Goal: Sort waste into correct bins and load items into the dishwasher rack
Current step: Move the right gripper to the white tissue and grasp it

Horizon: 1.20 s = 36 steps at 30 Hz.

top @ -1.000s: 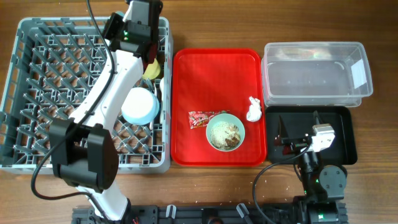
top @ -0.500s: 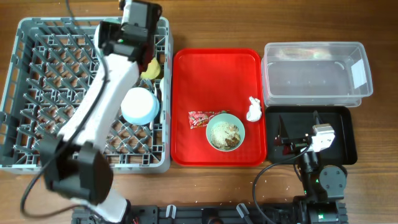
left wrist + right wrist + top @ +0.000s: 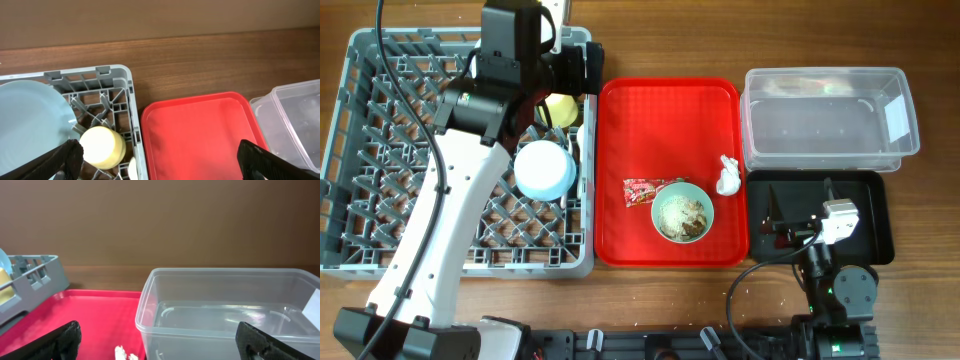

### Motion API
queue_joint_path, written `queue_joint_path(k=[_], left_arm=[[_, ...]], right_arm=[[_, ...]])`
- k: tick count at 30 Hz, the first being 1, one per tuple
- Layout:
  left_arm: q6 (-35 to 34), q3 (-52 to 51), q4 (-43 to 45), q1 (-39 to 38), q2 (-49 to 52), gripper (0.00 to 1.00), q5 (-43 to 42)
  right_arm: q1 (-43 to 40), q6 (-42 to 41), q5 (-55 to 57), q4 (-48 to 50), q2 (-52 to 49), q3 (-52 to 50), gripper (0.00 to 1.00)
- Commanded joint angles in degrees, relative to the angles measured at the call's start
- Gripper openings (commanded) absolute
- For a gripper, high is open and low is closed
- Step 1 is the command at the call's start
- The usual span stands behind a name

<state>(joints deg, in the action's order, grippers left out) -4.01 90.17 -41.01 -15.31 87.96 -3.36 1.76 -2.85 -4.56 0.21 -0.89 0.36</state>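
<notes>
The grey-blue dishwasher rack (image 3: 360, 150) fills the left side. A small yellow cup (image 3: 560, 108) (image 3: 102, 146) sits in its far right corner, beside a round pale blue dish (image 3: 542, 168) (image 3: 30, 122). My left gripper (image 3: 578, 72) (image 3: 160, 165) hangs open above that corner, holding nothing. On the red serving tray (image 3: 665, 120) lie a red snack wrapper (image 3: 642, 191), a white tissue (image 3: 726, 177) (image 3: 125, 354) and a second pale blue dish (image 3: 660, 200) holding brown food scraps (image 3: 684, 216). My right gripper (image 3: 798, 198) (image 3: 160, 342) stands open and empty over the black tray (image 3: 875, 215).
The clear tub (image 3: 825, 118) (image 3: 225, 315) with a white label stands behind the black tray at the far right. The red tray's raised rim (image 3: 145, 125) runs along the rack's right wall. A small white object (image 3: 132, 170) lies in the rack by the cup.
My left gripper has opened and let go of a pale blue plate, which now rests in the rack. The left arm has drawn up and away. The right arm has not moved.
</notes>
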Motion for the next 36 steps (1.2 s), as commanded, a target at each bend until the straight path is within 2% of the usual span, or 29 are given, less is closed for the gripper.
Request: queue_joint_path(k=[1,2,5,8,10,12,14,15,17,18,19,20,23,25,26,28,30,32,34,35,36], left_arm=[[-0.96,0.07,-0.02,0.04,0.22,1.0,-1.14],[-0.96,0.07,-0.02,0.04,0.22,1.0,-1.14],[-0.98,0.07,-0.02,0.04,0.22,1.0,-1.14],[-0.96,0.07,-0.02,0.04,0.22,1.0,-1.14],[-0.98,0.07,-0.02,0.04,0.22,1.0,-1.14],[-0.98,0.07,-0.04,0.04,0.22,1.0,-1.14],[-0.98,0.07,-0.02,0.04,0.22,1.0,-1.14],[-0.98,0.07,-0.02,0.04,0.22,1.0,-1.14],[-0.96,0.07,-0.04,0.04,0.22,1.0,-1.14],[-0.96,0.07,-0.02,0.04,0.22,1.0,-1.14],[-0.98,0.07,-0.02,0.04,0.22,1.0,-1.14],[-0.96,0.07,-0.02,0.04,0.22,1.0,-1.14],[-0.98,0.07,-0.04,0.04,0.22,1.0,-1.14],[-0.96,0.07,-0.04,0.04,0.22,1.0,-1.14],[-0.96,0.07,-0.04,0.04,0.22,1.0,-1.14],[-0.98,0.07,-0.04,0.04,0.22,1.0,-1.14],[-0.96,0.07,-0.04,0.04,0.22,1.0,-1.14],[-0.98,0.07,-0.04,0.04,0.22,1.0,-1.14],[-0.98,0.07,-0.04,0.04,0.22,1.0,-1.14],[-0.98,0.07,-0.04,0.04,0.22,1.0,-1.14],[-0.96,0.07,-0.04,0.04,0.22,1.0,-1.14]], right_arm=[[-0.28,-23.61,-8.0,1.27,0.13,-0.04,0.99],[-0.28,-30.12,-8.33,1.2,0.13,-0.04,1.0],[-0.28,-24.17,-15.39,-0.96,-1.09,1.36,1.0],[-0.28,-23.37,-14.8,-11.93,-6.88,11.52,1.0],[-0.28,-20.2,-16.68,-20.41,-18.23,25.4,1.0],[-0.28,-16.13,-18.01,-36.0,-32.7,43.74,1.0],[-0.28,-17.55,-19.34,-48.81,-44.46,58.18,1.0],[-0.28,-19.5,-20.5,-52.22,-51.36,63.73,1.0],[-0.28,-19.63,-25.27,-55.67,-57.02,65.79,1.0],[-0.07,-19.63,-29.05,-57.11,-59.45,65.66,0.92],[0.55,-19.61,-29.29,-58.12,-60.92,65.61,0.82],[2.56,-19.65,-26.95,-59.65,-63.32,65.61,0.78],[11.1,-19.89,-18.4,-61.75,-65.66,65.26,0.77],[17.94,-23.39,-12.5,-61.13,-65.66,64.06,0.76],[23.8,-25.9,-8.72,-59.3,-65.68,62.77,0.76],[29.99,-26.25,-3.58,-56.0,-66.29,61.83,0.72],[36.52,-30.62,8.7,-53.99,-69.09,61.81,0.69],[38.16,-36.65,18.8,-53.68,-74.14,61.81,0.69],[38.14,-37.22,25.64,-52.41,-79.82,61.81,0.67],[38.12,-37.22,28.94,-51.43,-83.73,61.81,0.61],[37.64,-37.22,31.98,-50.86,-87.3,61.81,0.6]])
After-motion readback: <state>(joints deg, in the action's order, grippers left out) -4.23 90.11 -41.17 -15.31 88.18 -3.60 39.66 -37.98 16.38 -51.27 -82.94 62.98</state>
